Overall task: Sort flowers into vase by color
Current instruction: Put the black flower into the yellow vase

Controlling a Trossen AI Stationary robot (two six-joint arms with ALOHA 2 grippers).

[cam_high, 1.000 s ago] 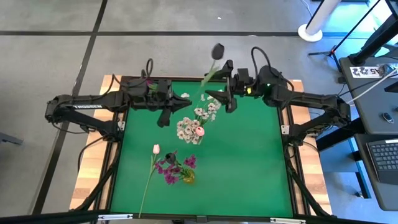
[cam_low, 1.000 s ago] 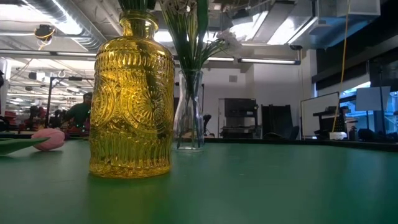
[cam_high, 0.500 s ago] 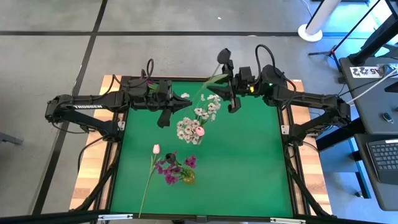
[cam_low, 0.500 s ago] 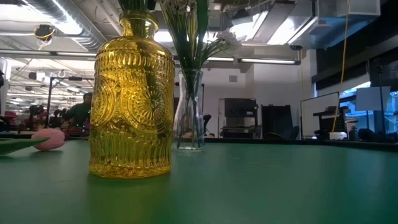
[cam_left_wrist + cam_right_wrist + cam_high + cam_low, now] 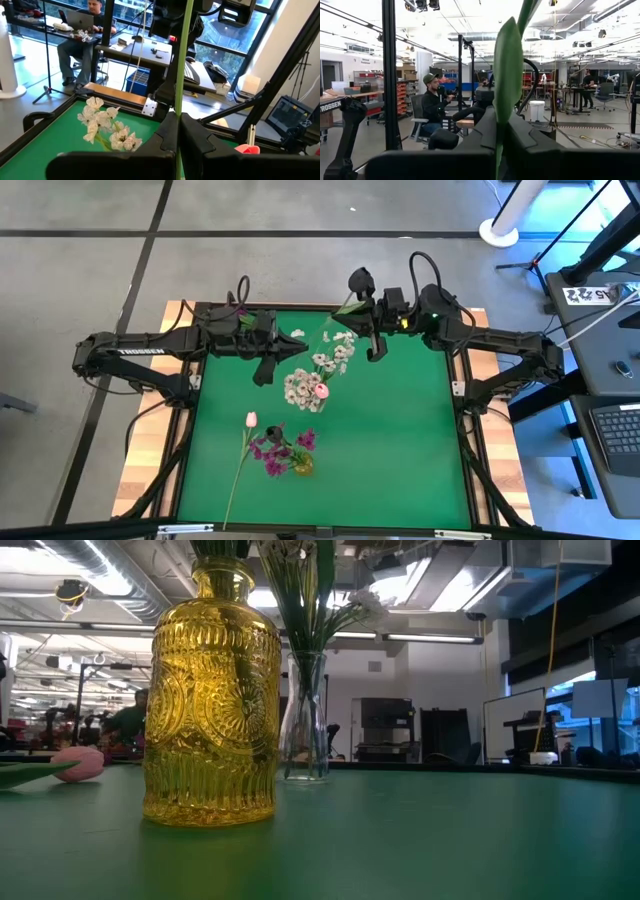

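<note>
Over the desk's far edge, my right end effector and left end effector are both clamped on one green flower stem, which slants between them.

The high view looks straight down on the whole table. The low view sits at tabletop level, close to the yellow vase; both views share it.
</note>
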